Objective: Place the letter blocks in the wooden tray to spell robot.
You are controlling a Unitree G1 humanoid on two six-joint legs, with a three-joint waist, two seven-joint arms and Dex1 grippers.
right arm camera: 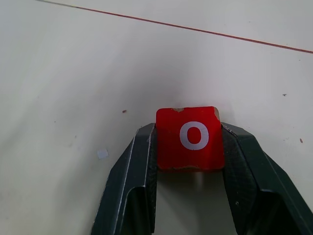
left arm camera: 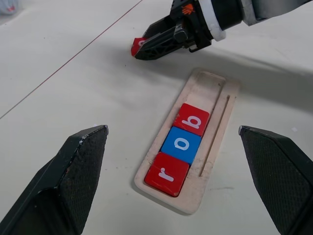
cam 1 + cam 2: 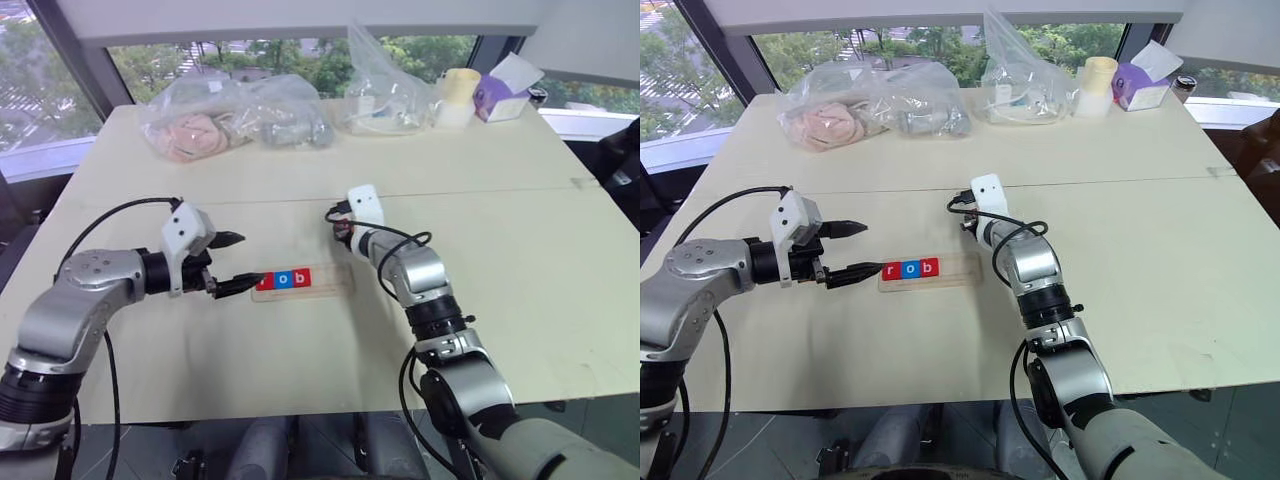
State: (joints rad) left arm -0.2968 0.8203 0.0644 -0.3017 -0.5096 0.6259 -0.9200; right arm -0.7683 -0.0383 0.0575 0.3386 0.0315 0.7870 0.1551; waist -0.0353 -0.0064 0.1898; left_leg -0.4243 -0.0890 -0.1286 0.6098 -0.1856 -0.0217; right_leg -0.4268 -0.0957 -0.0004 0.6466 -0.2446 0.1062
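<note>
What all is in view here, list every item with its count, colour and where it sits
wooden tray: one, pale wood, mid-table between the two grippers.
letter blocks in tray: three, red r, blue o, red b, side by side at the tray's left end.
red o block: one, clamped in the right gripper, beyond the tray's right end.
plastic bags: three, clear, filled, along the far edge.
cup: one, pale yellow, far right.
tissue box: one, purple, beside the cup.
table: one, cream.
left gripper: black fingers open, at the tray's left end.
right gripper: black fingers shut on the red o block.
</note>
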